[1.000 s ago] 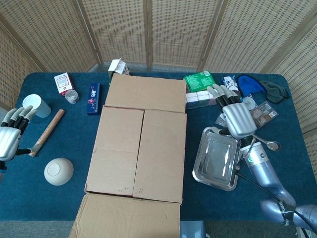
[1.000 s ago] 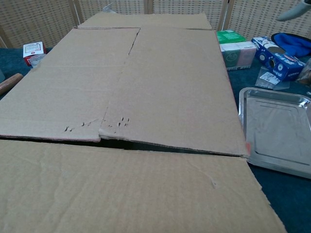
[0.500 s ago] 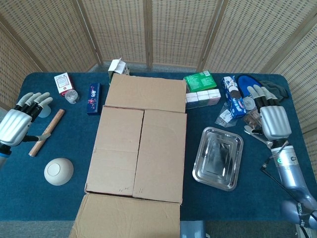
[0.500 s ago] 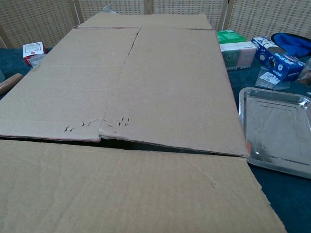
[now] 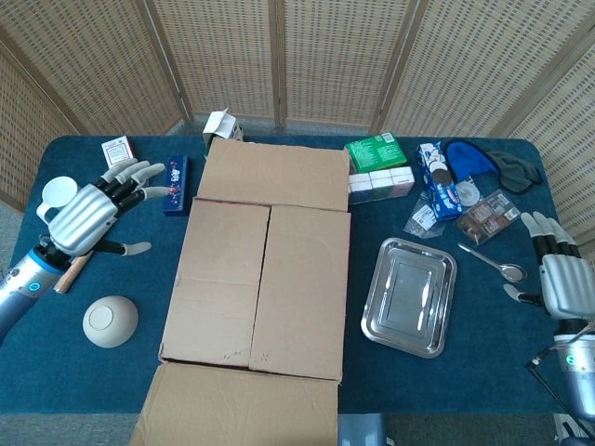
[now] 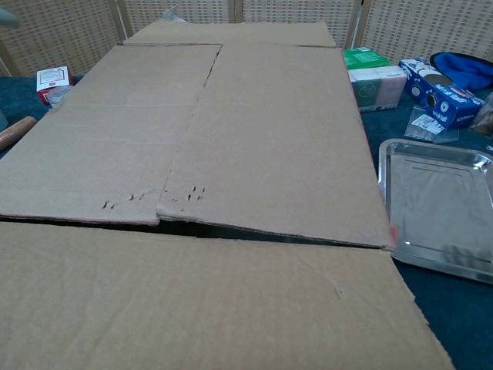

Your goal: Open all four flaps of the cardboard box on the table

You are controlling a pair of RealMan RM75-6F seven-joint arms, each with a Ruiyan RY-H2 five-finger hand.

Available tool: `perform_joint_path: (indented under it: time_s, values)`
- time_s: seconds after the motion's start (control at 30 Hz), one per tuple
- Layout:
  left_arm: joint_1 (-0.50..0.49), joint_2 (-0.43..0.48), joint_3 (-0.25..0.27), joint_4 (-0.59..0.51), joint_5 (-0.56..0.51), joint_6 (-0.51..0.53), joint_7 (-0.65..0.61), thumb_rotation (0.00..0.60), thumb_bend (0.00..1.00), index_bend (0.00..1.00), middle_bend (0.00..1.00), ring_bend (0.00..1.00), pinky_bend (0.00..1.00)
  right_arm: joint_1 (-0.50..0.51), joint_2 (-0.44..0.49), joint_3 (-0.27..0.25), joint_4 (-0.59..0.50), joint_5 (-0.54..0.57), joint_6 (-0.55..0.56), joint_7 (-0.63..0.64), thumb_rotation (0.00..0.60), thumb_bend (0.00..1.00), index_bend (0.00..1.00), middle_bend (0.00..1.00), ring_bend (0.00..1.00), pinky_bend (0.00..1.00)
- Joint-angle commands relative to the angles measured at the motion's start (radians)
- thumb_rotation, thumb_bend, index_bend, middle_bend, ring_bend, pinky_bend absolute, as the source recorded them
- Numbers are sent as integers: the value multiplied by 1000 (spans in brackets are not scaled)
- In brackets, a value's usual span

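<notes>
Box [image 5: 258, 279] is being approached at nine o'clock by the left hand [image 5: 88, 214], fingers spread and empty; the inner flaps remain to be lifted.

Cardboard box [image 5: 260, 279] at frame centre; metal tray [image 5: 409, 295] to its right; bowl [image 5: 110, 321] lower left; cup [image 5: 56, 193] far left; spoon [image 5: 493, 264] right of tray.

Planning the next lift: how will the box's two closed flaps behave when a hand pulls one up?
The flaps look like thin flat cardboard, so probably light and stiff, hinging at the side crease. Dents near the front edge suggest soft board that may buckle if pinched.
</notes>
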Motion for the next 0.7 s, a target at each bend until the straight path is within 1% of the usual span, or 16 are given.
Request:
perform_joint_path:
  time_s: [0.03,0.17,0.37,0.47,0.57,0.7]
  values:
    - [-43,-25,-6,11,36,26,-23,600,42,263,106,85,143,-36,15,-11,-33,-16,35,4,600,0,0,0,0,151]
    - [-109,-55,-4,-6,71,10,-8,600,41,240,63,84,162,-76,22,-13,-54,-29,70,33,600,0,0,0,0,151]
    - [-185,-80,16,-32,113,-34,27,600,42,212,43,77,165,-94,38,-5,-56,-30,53,71,600,0,0,0,0,151]
    - [-214,-98,31,-29,134,-53,44,600,42,164,15,68,165,-97,44,2,-53,-33,46,83,600,0,0,0,0,151]
    - [-237,-119,43,-16,149,-59,58,600,42,93,0,46,156,-100,50,7,-51,-35,37,98,600,0,0,0,0,151]
    - [-264,-160,52,15,161,-50,73,600,42,20,0,5,114,-104,57,15,-52,-37,26,126,600,0,0,0,0,151]
